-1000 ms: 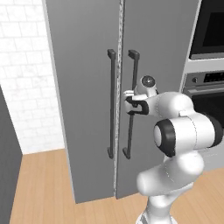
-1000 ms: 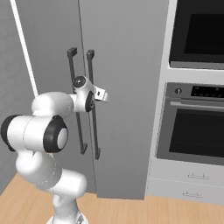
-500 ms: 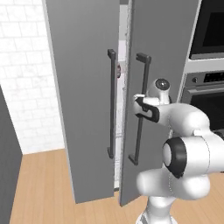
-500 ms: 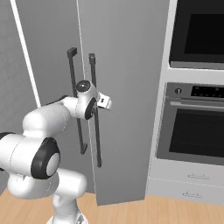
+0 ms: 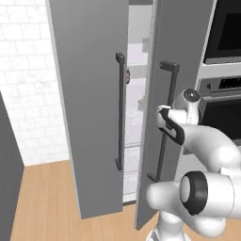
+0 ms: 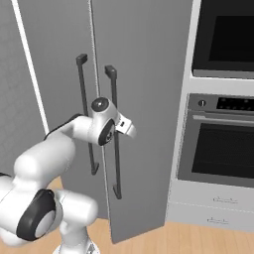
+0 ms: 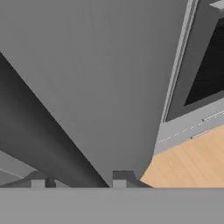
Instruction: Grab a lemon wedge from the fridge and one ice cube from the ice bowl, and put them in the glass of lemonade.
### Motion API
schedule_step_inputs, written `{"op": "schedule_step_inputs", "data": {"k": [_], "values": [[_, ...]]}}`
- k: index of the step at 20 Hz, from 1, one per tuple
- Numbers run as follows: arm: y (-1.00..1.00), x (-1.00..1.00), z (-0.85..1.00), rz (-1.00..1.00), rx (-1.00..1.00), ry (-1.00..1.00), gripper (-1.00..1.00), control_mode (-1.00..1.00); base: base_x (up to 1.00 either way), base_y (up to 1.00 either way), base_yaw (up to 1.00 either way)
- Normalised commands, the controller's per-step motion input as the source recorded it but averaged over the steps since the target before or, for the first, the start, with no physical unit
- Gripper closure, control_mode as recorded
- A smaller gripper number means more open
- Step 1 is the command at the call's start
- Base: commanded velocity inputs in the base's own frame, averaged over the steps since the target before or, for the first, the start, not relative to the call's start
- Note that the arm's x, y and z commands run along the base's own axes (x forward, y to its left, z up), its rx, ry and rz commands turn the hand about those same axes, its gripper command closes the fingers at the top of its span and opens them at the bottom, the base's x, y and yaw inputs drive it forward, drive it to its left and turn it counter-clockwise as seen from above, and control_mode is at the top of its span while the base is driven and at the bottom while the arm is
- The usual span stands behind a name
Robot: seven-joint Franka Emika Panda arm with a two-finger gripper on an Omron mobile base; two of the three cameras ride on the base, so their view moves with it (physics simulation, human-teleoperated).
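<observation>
The tall grey two-door fridge (image 5: 89, 94) fills the left and centre of the left base view, its right door ajar (white shelves visible). The gripper (image 7: 78, 179) clamps the dark vertical bar handle (image 5: 164, 127).

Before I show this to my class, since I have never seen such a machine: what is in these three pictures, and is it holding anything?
It is a white robot arm in a computer-drawn kitchen. Two pictures come from cameras behind the arm, on its left and right; the third looks along its hand. The arm's tool sits at the long dark handle of the right door of a tall grey fridge. Its fingers are closed around that bar, with the door swung partly open. Through the gap you see white shelves. Next to the fridge stands a black-fronted oven. The floor is wood.
</observation>
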Motion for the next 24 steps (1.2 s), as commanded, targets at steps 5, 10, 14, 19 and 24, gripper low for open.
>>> {"op": "schedule_step_inputs", "data": {"k": [5,10,14,19,24], "values": [[-1.0,-0.46,0.24,-0.19,0.09,0.06,-1.0,-1.0,0.0,0.0,0.0],[-0.73,-0.54,0.39,-0.14,0.07,0.01,-1.0,-1.0,0.0,0.0,0.0],[0.09,-0.7,0.85,0.0,0.0,-0.02,-1.0,-1.0,0.0,0.0,0.0],[0.56,-0.81,1.0,0.0,-0.13,-0.07,-1.0,-1.0,0.0,0.0,0.0],[0.98,-0.15,0.61,0.0,-0.28,0.07,-1.0,-1.0,0.0,0.0,0.0]]}}
